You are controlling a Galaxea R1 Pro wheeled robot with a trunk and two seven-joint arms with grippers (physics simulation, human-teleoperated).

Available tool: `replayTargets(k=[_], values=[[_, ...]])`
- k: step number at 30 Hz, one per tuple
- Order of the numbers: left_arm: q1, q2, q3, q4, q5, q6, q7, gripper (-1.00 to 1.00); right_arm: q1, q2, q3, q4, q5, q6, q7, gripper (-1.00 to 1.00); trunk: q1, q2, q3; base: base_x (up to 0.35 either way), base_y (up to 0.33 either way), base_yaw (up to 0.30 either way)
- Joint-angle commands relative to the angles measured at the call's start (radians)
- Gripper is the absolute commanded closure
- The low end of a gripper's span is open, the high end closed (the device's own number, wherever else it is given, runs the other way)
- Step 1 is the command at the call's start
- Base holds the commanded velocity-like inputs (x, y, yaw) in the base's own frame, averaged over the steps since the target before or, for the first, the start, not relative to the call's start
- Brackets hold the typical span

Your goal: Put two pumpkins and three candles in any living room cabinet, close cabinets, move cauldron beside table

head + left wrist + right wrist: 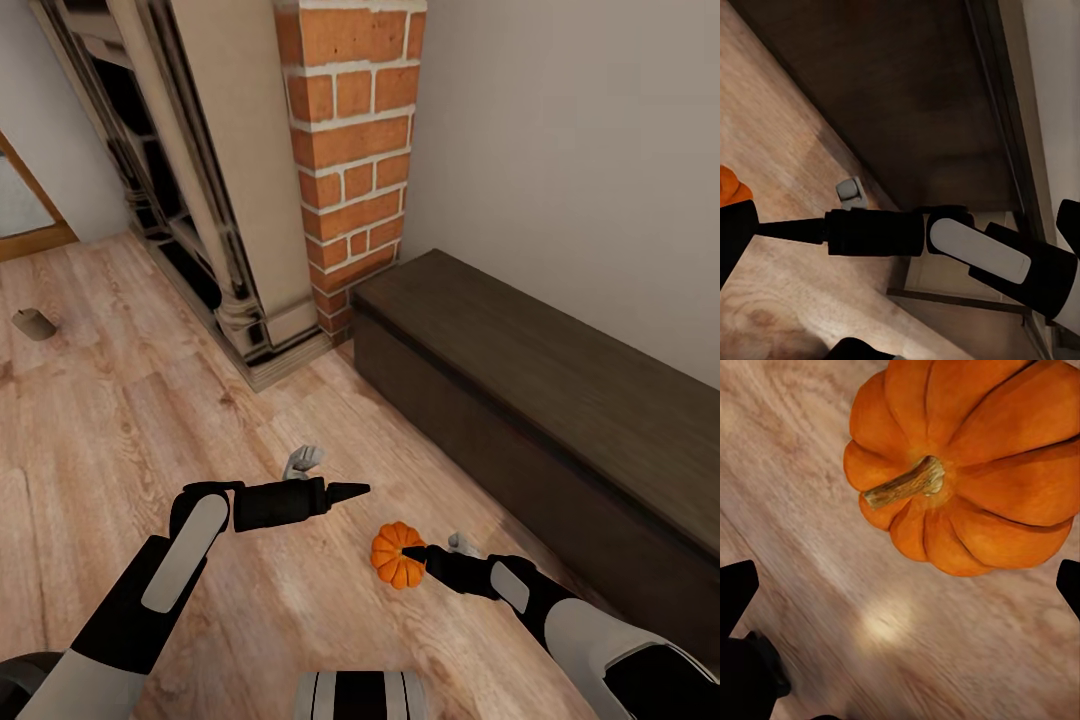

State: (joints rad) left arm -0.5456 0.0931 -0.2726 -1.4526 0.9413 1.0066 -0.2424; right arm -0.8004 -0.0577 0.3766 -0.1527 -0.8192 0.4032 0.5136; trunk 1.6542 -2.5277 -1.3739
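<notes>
While cabinet (560,400) sits closed, pumpkin (398,555) lies outside.

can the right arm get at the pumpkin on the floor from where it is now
Probably yes: the right gripper sits right at the pumpkin with its fingers spread, and nothing lies between them on the bare floor.

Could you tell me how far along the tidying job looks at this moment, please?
Nothing visible looks done yet. In hand: the right hand, apparently open, reaches the pumpkin sitting on the wooden floor; the pumpkin is not gripped. Left: stowing it in the cabinet, whose front looks closed, and fetching the candle lying far off on the floor. The left hand holds nothing.
</notes>
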Motion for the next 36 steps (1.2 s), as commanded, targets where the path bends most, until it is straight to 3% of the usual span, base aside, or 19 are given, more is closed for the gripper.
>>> replayTargets(k=[1,4,13,36], values=[[-0.001,0.0,0.0,0.0,-0.009,0.001,-0.009,-1.0,0.0,-0.001,0.004,-0.001,-0.006,0.005,0.001,-1.0,0.0,0.0,-0.001,0.004,0.0,0.0],[-0.001,0.0,0.0,0.0,-0.009,0.001,-0.009,-1.0,0.0,-0.001,0.004,-0.001,-0.006,0.004,0.001,-1.0,0.0,0.0,-0.001,0.001,0.0,0.0],[-0.001,0.0,0.0,0.0,-0.009,0.002,-0.012,-1.0,0.0,-0.001,0.004,0.0,-0.006,0.003,0.002,-1.0,0.004,-0.002,-0.035,0.0,0.0,0.0],[-0.001,0.0,-0.001,0.0,-0.008,0.001,-0.012,-1.0,0.003,0.0,0.005,0.002,-0.003,-0.091,0.005,-1.0,0.004,-0.002,-0.035,0.053,0.0,0.0]])
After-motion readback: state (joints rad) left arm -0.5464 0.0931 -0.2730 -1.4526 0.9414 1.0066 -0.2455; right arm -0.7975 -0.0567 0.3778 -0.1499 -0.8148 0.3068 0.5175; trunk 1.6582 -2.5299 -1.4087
